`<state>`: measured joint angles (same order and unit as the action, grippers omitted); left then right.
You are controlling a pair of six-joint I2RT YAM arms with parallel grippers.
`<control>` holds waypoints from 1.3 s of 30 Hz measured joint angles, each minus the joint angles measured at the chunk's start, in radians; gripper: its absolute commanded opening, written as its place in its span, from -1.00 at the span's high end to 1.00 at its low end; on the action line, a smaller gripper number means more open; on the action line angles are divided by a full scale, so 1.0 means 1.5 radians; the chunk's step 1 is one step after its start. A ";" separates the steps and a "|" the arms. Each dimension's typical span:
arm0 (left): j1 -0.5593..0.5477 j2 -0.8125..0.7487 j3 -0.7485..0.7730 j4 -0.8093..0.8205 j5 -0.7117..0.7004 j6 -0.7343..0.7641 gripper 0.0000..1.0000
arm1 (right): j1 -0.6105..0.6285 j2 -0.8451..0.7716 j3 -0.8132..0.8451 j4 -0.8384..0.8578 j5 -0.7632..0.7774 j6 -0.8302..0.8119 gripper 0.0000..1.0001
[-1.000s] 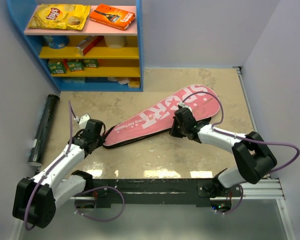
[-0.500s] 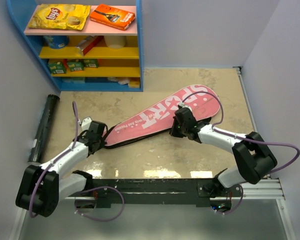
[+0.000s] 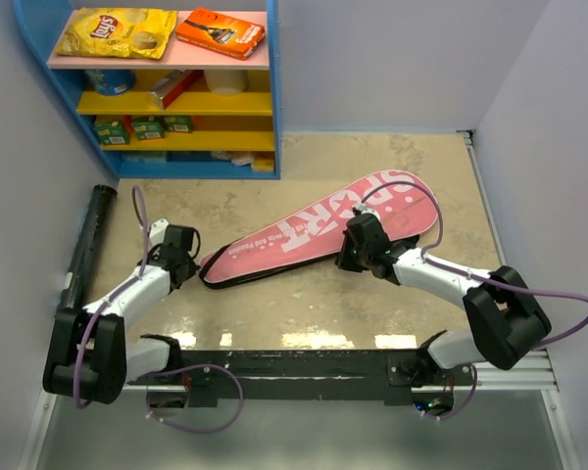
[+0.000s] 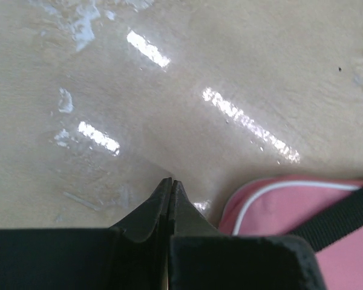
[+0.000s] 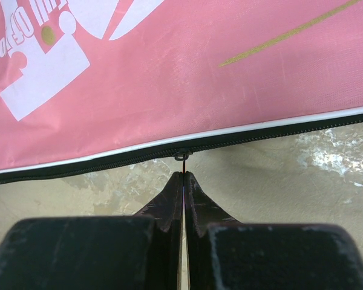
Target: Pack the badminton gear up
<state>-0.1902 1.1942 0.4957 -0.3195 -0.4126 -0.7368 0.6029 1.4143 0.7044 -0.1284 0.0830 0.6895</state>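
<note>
The pink racket-shaped bag (image 3: 314,220) lettered "SPORT" lies slantwise across the middle of the table. Along its near edge runs a black zipper (image 5: 278,129). My right gripper (image 3: 345,257) sits at that edge, shut on the small metal zipper pull (image 5: 181,156), whose tab runs down between the right gripper (image 5: 183,175) tips. My left gripper (image 3: 191,260) is shut with nothing in it, just left of the bag's narrow end. In the left wrist view the left gripper (image 4: 171,181) hangs over bare table, with the bag's end (image 4: 278,208) and its black strap (image 4: 345,211) to the right. The long black tube (image 3: 86,245) lies by the left wall.
A blue shelf unit (image 3: 274,98) with snack packets and boxes stands at the back left. Grey walls close in the left, right and back sides. The arms' mounting rail (image 3: 304,364) runs along the near edge.
The left gripper has shifted slightly, still beside the bag's narrow end. The right gripper and the bag's wide end have shifted slightly right and nearer.
</note>
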 measured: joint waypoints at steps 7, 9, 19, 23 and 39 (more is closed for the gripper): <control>0.044 0.055 0.017 0.050 0.036 0.031 1.00 | 0.000 -0.003 0.000 -0.011 0.002 0.000 1.00; 0.045 0.077 0.028 0.076 0.062 0.039 1.00 | 0.000 -0.005 0.000 -0.013 0.002 0.000 1.00; 0.035 0.107 0.001 0.227 0.232 0.052 1.00 | 0.001 -0.009 -0.001 -0.013 -0.001 -0.002 1.00; -0.005 0.095 -0.022 0.255 0.257 0.047 1.00 | 0.010 0.009 -0.001 -0.011 0.000 -0.001 1.00; -0.102 0.107 -0.074 0.378 0.305 -0.006 1.00 | 0.136 0.114 0.028 0.043 0.023 0.082 1.00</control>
<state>-0.3435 1.3548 0.3843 0.2481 0.0452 -0.7456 0.8066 1.5848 0.7471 -0.0631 0.1177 0.8131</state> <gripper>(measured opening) 0.012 0.007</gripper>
